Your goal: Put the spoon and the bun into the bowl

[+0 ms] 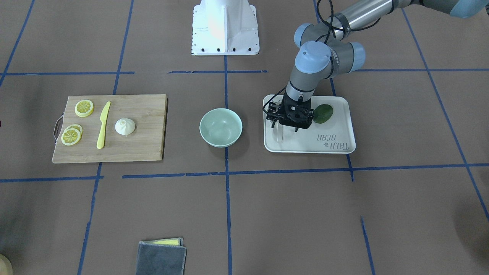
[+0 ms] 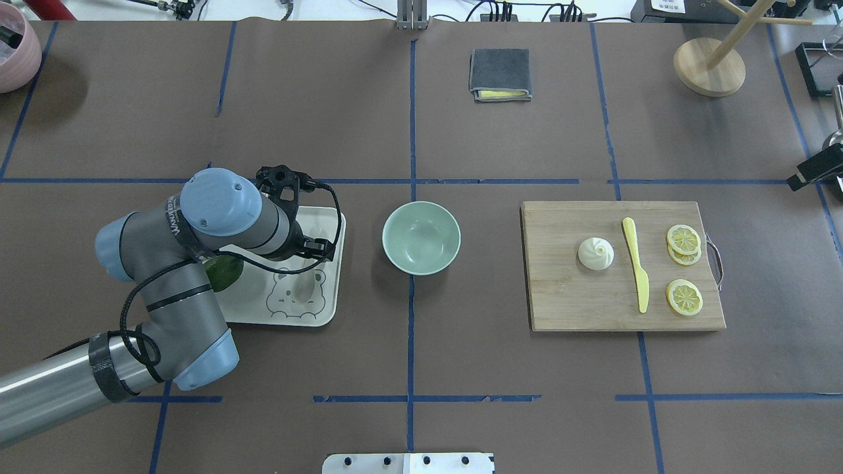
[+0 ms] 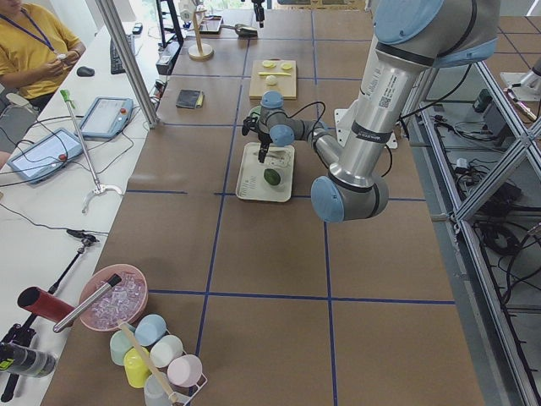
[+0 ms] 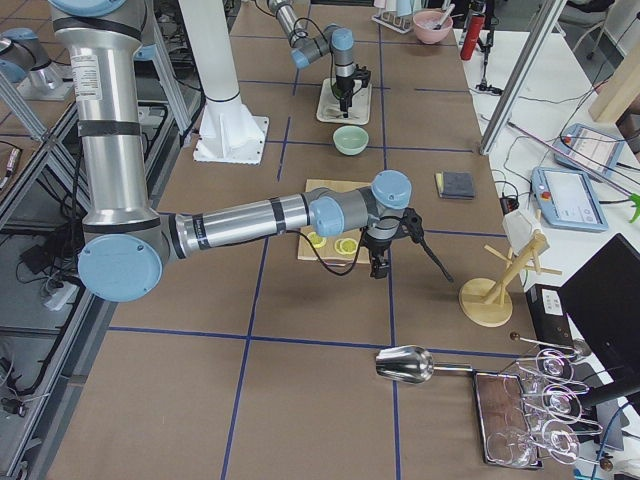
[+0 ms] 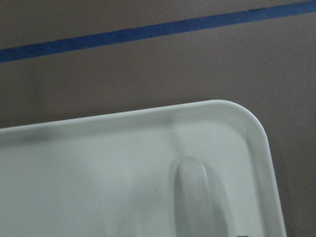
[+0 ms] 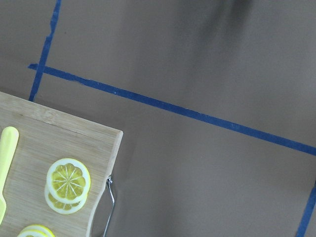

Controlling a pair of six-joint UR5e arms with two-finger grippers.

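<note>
The off-white spoon (image 1: 279,134) lies on the white tray (image 1: 336,147), near its corner on the bowl side. The left wrist view shows its handle (image 5: 195,197) on the tray (image 5: 98,163). My left gripper (image 1: 284,128) hangs low over the spoon, fingers apart on either side, open. The mint-green bowl (image 1: 221,127) stands empty mid-table and also shows in the overhead view (image 2: 421,237). The white bun (image 1: 125,126) sits on the wooden cutting board (image 1: 149,110). My right gripper (image 4: 378,268) hovers over the table beyond the board's handle end; it is open.
A yellow knife (image 1: 103,126) and lemon slices (image 1: 84,108) lie on the board beside the bun. A green fruit (image 1: 323,113) sits on the tray to the left of my left gripper. A folded grey cloth (image 1: 161,258) lies at the far edge.
</note>
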